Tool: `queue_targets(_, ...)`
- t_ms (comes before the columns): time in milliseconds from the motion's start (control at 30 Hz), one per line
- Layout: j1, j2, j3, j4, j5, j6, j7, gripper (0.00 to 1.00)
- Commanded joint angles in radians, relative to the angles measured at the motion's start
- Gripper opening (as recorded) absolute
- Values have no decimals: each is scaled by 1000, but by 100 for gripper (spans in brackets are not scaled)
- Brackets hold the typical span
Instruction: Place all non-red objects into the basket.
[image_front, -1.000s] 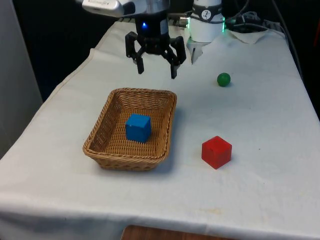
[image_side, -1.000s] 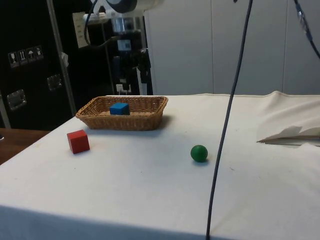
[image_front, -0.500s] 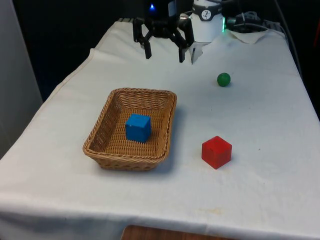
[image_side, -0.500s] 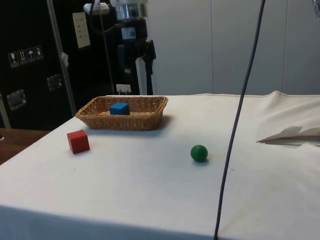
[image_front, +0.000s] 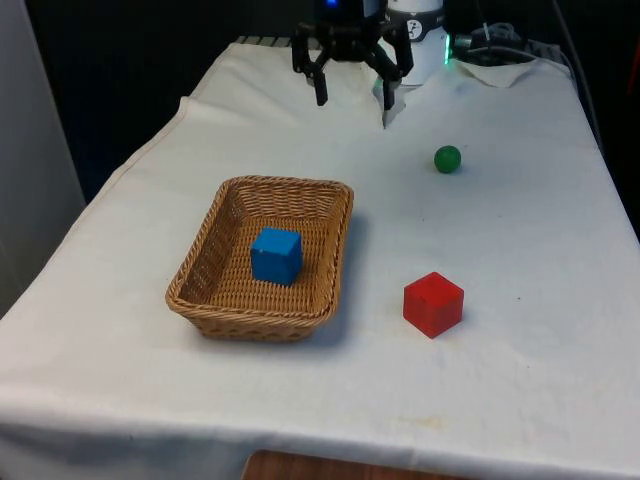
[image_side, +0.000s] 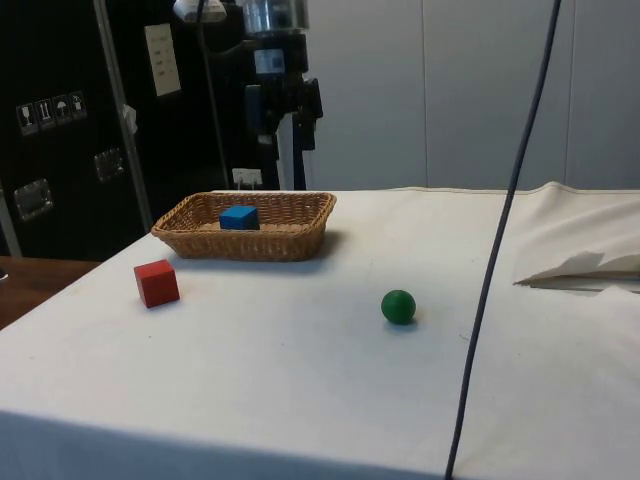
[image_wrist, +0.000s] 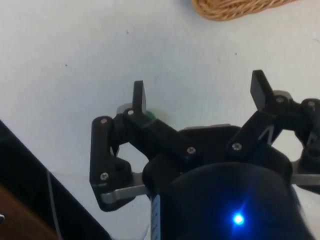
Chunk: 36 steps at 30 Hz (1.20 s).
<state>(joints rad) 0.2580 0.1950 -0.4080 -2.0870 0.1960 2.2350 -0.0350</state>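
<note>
Since a second ago your end effector (image_front: 352, 85), fingers spread and empty, has climbed away from the basket (image_front: 337, 250); the green ball (image_front: 447, 158) may roll if you nudge it.

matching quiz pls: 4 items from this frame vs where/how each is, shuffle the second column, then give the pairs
Things:
1. blue cube
2. green ball
3. red cube
4. gripper

Places or states:
A. on the cloth, beside the basket on the front view's right
B. open, above the table's far end
C. inside the basket
D. on the cloth, far side, front view's right

Pairs: 1-C, 2-D, 3-A, 4-B
</note>
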Motion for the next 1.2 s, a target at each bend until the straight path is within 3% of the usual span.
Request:
queue_targets(0,7,-10,3,-16,-11,24,19,100)
queue_targets(33,0,-4,3,-6,0,7,2,100)
queue_targets(67,8,-13,6,-20,-13,29,23,100)
queue_targets(333,9,-54,27,-83,-28,79,43,100)
queue_targets(367,2,-39,31,-65,-8,60,26,100)
queue_targets(400,9,-60,29,-92,-30,86,45,100)
queue_targets(633,7,-115,48,-164,-62,132,65,100)
queue_targets(667,3,-109,50,-157,-45,119,49,100)
queue_targets(933,7,-162,74,-221,-104,150,93,100)
queue_targets(967,3,-157,77,-213,-87,136,77,100)
queue_targets(1167,6,-192,98,-261,-118,156,99,100)
